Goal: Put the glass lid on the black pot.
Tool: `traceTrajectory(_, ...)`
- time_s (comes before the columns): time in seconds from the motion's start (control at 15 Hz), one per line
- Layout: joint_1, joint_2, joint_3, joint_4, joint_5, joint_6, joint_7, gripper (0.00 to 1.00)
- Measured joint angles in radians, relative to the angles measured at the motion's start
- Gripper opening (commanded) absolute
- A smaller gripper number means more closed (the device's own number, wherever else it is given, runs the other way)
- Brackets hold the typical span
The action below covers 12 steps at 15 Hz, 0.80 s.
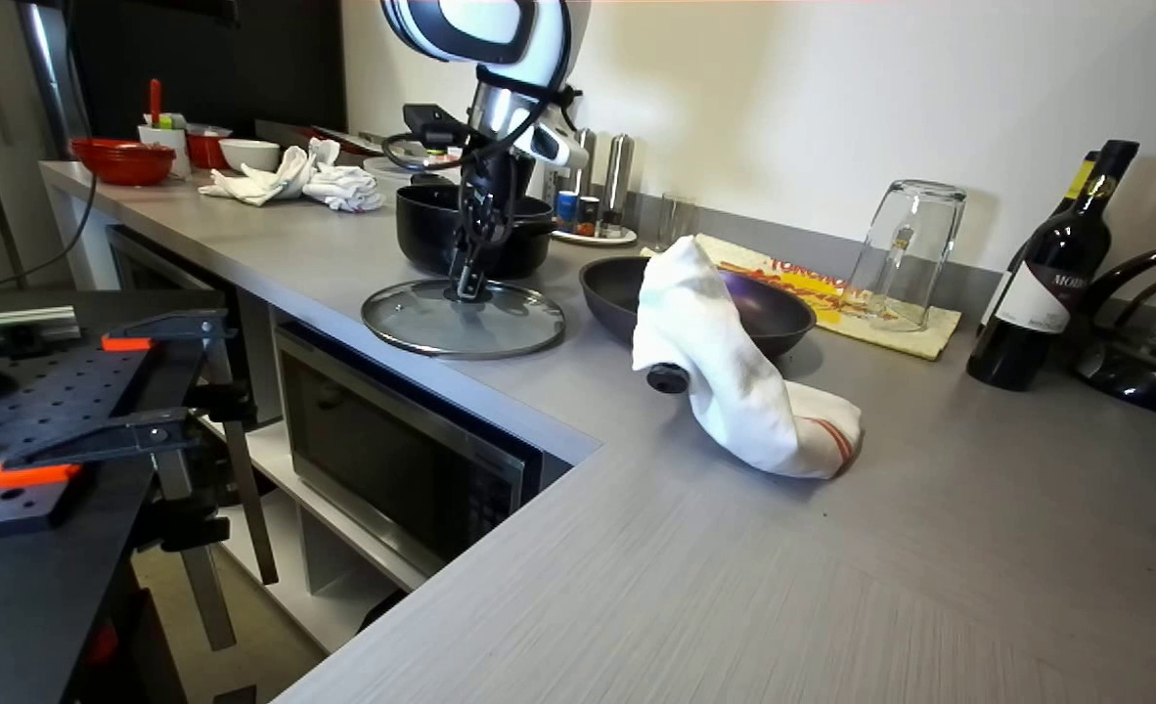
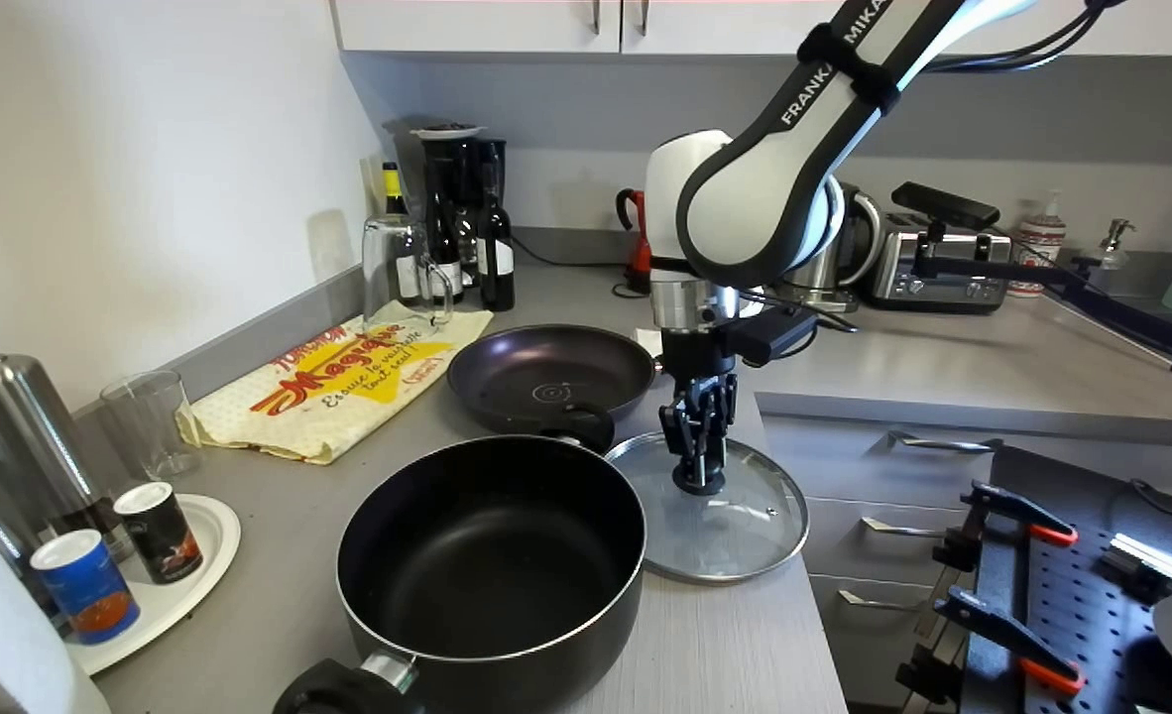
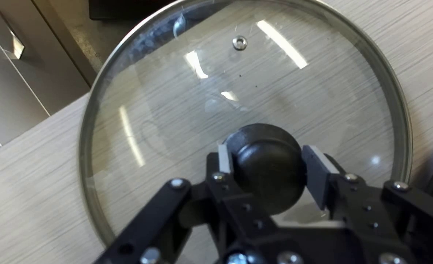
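The glass lid (image 1: 412, 321) lies flat and level at the counter's front edge, slightly overhanging it; it also shows in an exterior view (image 2: 745, 540) and fills the wrist view (image 3: 187, 117). I cannot tell if it is raised slightly off the counter. My gripper (image 1: 467, 284) points straight down at the lid's centre. In the wrist view its pads (image 3: 266, 167) press on both sides of the lid's black knob (image 3: 266, 161). The black pot (image 2: 586, 635) stands uncovered right beside the lid, its inside empty; its wall also shows behind my gripper in an exterior view (image 1: 426, 235).
A dark frying pan (image 2: 551, 382) stands near the pot and lid, its handle wrapped in a white cloth (image 1: 734, 381). A white plate (image 2: 219, 540) with small shakers, a drinking glass (image 2: 150, 426) and an upturned glass jug (image 1: 906, 254) stand along the wall. Wine bottles (image 1: 1057, 264) are farther off.
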Motion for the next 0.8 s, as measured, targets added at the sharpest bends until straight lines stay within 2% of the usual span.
traceTrajectory(0.27,0.000,-0.031,-0.003,-0.025,-0.005,-0.011,0.002,0.25)
traceTrajectory(0.8,-0.003,-0.241,-0.023,-0.131,-0.029,-0.111,0.034,0.25)
